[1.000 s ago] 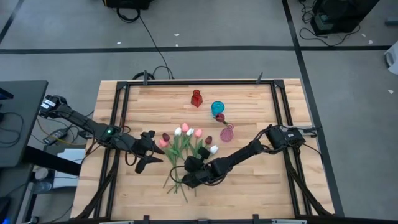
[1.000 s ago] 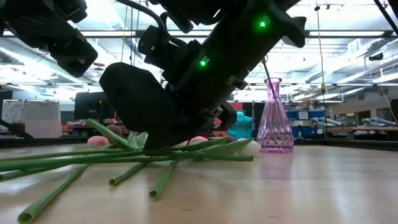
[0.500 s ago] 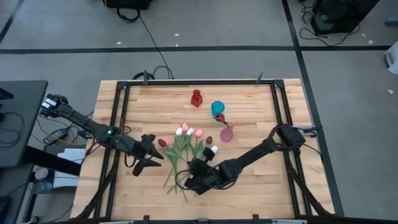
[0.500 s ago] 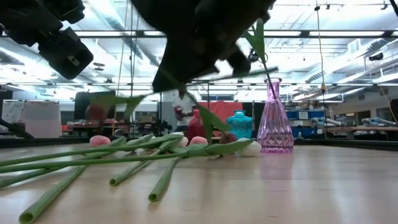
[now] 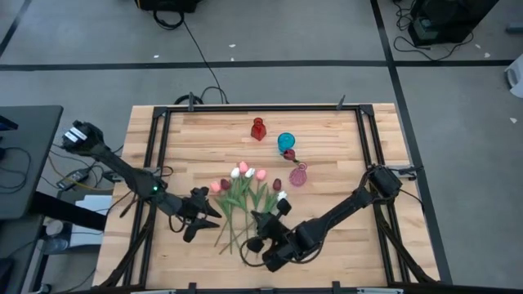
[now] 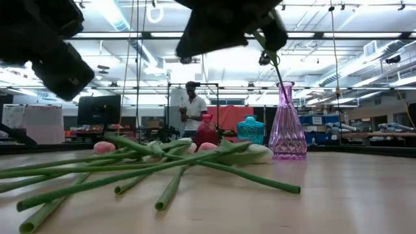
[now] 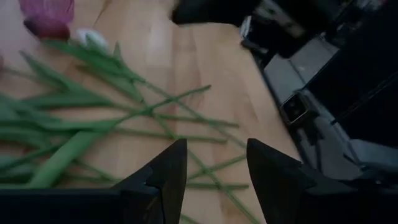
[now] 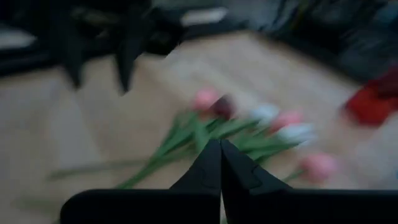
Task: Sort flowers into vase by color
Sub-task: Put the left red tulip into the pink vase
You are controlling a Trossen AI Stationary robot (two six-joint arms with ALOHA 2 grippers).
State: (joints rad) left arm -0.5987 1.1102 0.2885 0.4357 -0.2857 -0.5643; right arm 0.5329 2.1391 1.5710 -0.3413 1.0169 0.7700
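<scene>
Right gripper higher than before

You've got a wooden table (image 5: pixel 327 253) with a black metal frame (image 5: pixel 157 135) round its edges, standing on grey floor (image 5: pixel 270 82) crossed by dark tape lines. A black cable (image 5: pixel 200 61) runs over that floor to the table's far edge. There's a dark side desk (image 5: pixel 24 163) to the table's left with loose wires near it. Behind the table in the low view you see a person (image 6: pixel 192 110) standing in a white top, hands held in front. Ceiling strip lights (image 6: pixel 117 13) run overhead, monitors (image 6: pixel 97 110) and benches (image 6: pixel 370 133) fill the back of the room.
</scene>
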